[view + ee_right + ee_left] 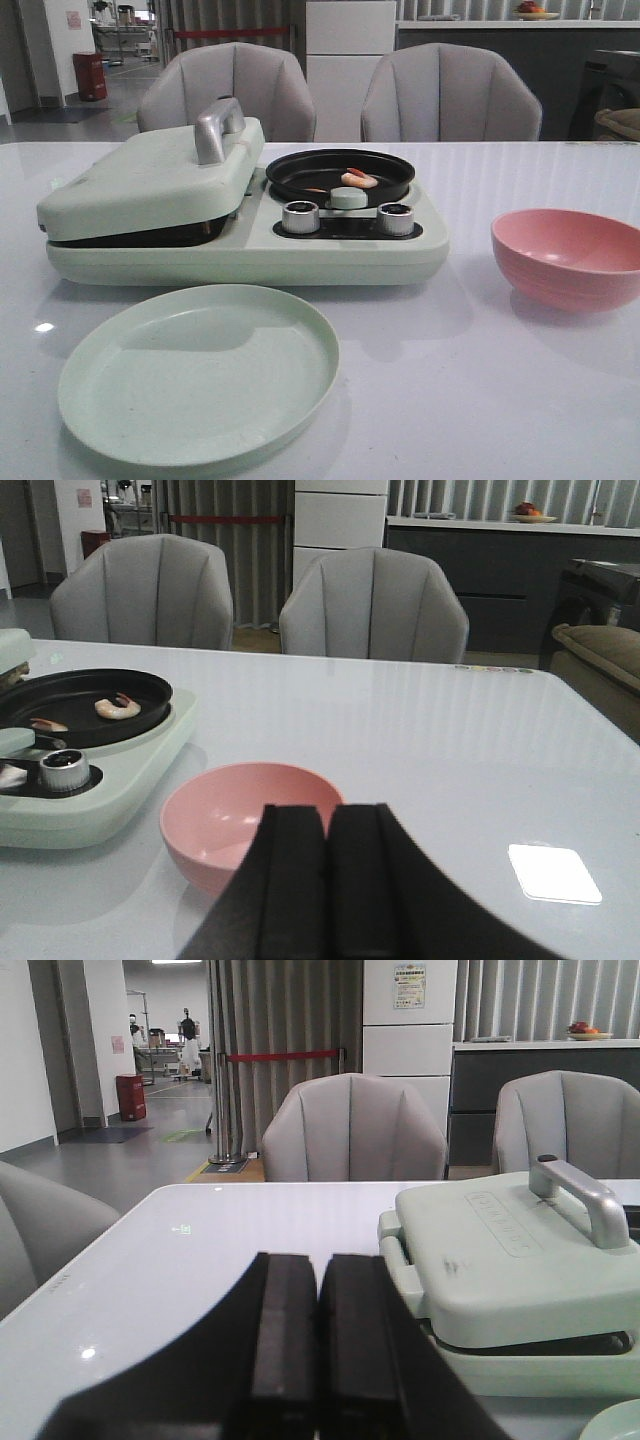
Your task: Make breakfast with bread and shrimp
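Note:
Shrimp [359, 179] lie in the round black pan [340, 175] on the right side of the pale green breakfast machine [245, 215]; the right wrist view shows two of them [118, 707]. The machine's sandwich lid [150, 180] with its silver handle [218, 128] is nearly closed. No bread is in view. My left gripper [318, 1280] is shut and empty, left of the machine. My right gripper [327, 830] is shut and empty, just in front of the pink bowl [245, 815]. Neither gripper shows in the front view.
An empty pale green plate [200, 370] lies in front of the machine. The empty pink bowl [568, 255] stands at the right. Two silver knobs [300, 216] and a pale green round knob [349, 198] sit on the machine's front. Grey chairs [445, 95] stand behind the table.

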